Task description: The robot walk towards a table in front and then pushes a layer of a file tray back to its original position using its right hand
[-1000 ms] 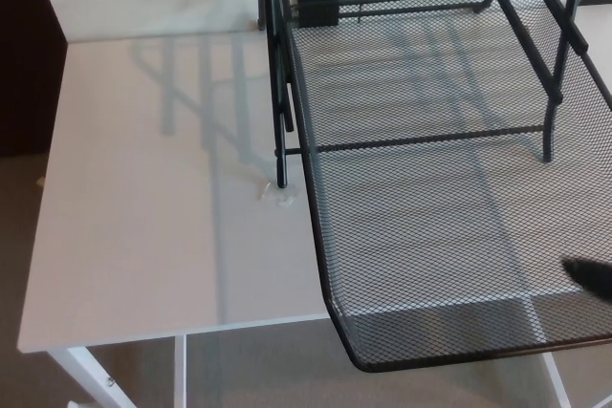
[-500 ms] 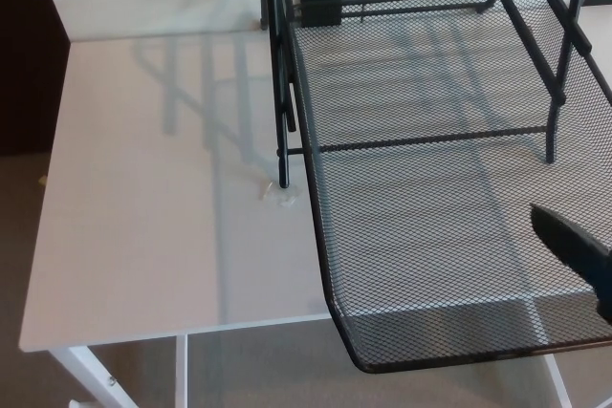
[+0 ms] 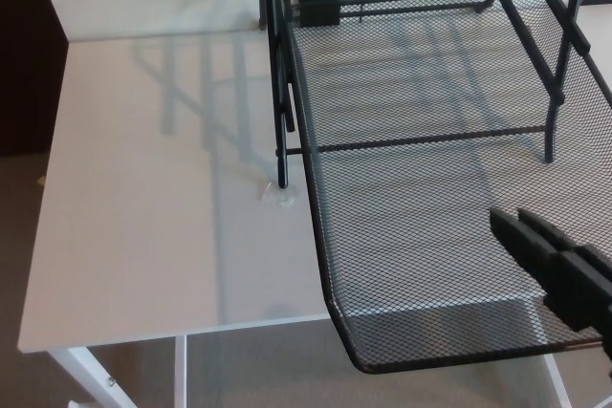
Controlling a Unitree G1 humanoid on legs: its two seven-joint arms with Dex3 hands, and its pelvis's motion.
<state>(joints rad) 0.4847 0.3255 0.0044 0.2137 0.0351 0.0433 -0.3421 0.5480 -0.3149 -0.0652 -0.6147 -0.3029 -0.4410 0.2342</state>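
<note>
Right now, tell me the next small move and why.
Probably lower the right robot hand toward the front rim of the mesh tray layer. The layer juts past the table edge, and the robot hand hovers over its mesh, not at the rim.

file tray layer (image 3: 421, 236) | black mesh | pulled out, overhanging table edge
</note>
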